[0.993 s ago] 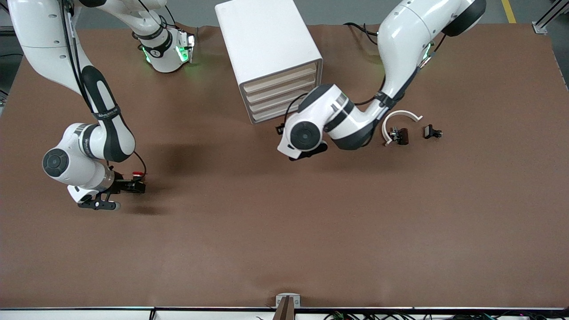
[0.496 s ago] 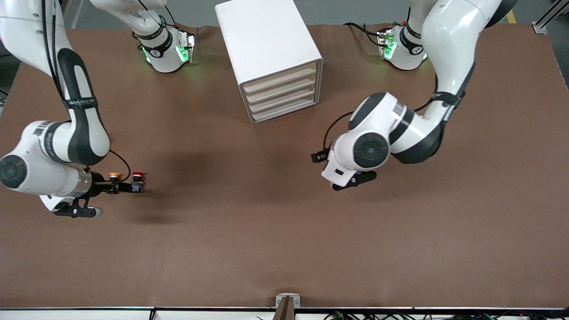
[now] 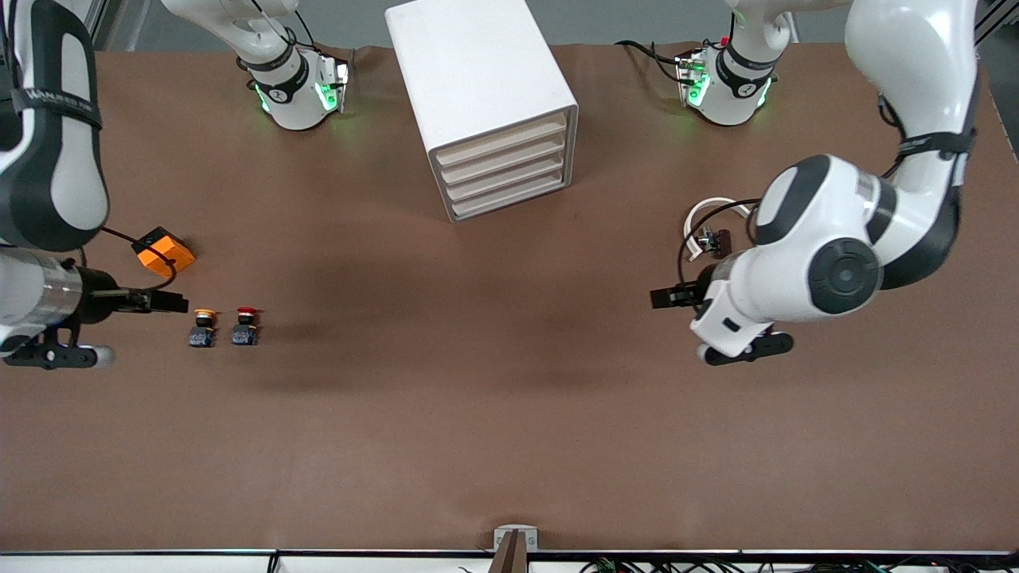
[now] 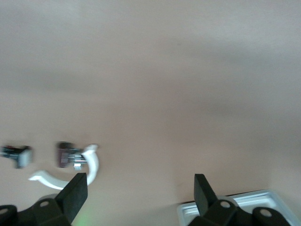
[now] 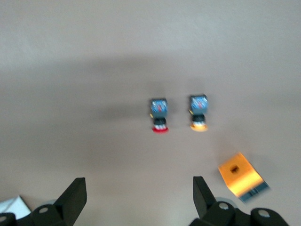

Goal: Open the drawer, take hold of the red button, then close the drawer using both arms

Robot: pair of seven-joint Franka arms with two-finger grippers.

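The red-capped button stands on the table toward the right arm's end, beside a like yellow-orange-capped button. My right gripper is open and empty, over the table just off the yellow-orange button. In the right wrist view both the red-capped button and the yellow-orange button lie ahead of the open right gripper. The white cabinet has all four drawers shut, the lowest drawer included. My left gripper is open and empty, over the table near the white curved piece toward the left arm's end, also in its wrist view.
An orange cube lies near the right gripper, also in the right wrist view. A white curved piece and a small dark part lie by the left arm, both in the left wrist view.
The right gripper rose from the red-capped button and drew back toward its end of the table. The left arm swung away from the cabinet's front toward its own end.
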